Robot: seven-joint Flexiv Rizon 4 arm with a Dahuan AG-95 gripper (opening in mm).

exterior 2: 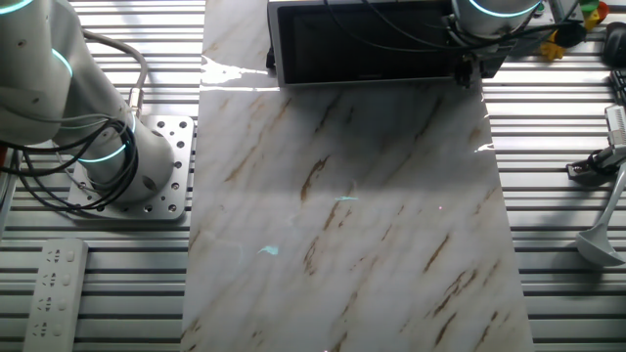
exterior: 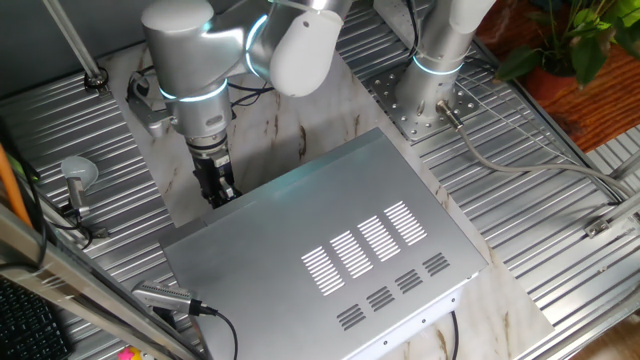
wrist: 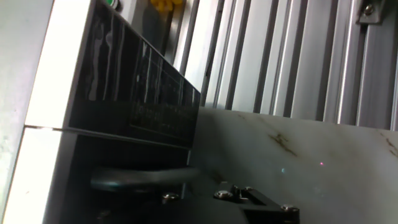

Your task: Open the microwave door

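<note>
The microwave (exterior: 330,250) is a large silver box with vent slots on top, standing on a marble-patterned board. The microwave door (exterior 2: 367,44) is a flat black glassy panel, and it lies flush against the box front in the other fixed view. My gripper (exterior: 216,188) points down at the door's end by the box's corner; it also shows at the door's right end in the other fixed view (exterior 2: 468,70). In the hand view the black door (wrist: 134,99) fills the left, with a silver bar-like handle (wrist: 140,178) close above the dark gripper body. The fingertips are hidden.
A second arm's base (exterior: 428,95) stands bolted behind the microwave; it also shows in the other fixed view (exterior 2: 122,166). A white power strip, a ladle (exterior 2: 599,244), a black clamp (exterior 2: 592,166) and a potted plant (exterior: 560,40) lie around the marble board (exterior 2: 342,215).
</note>
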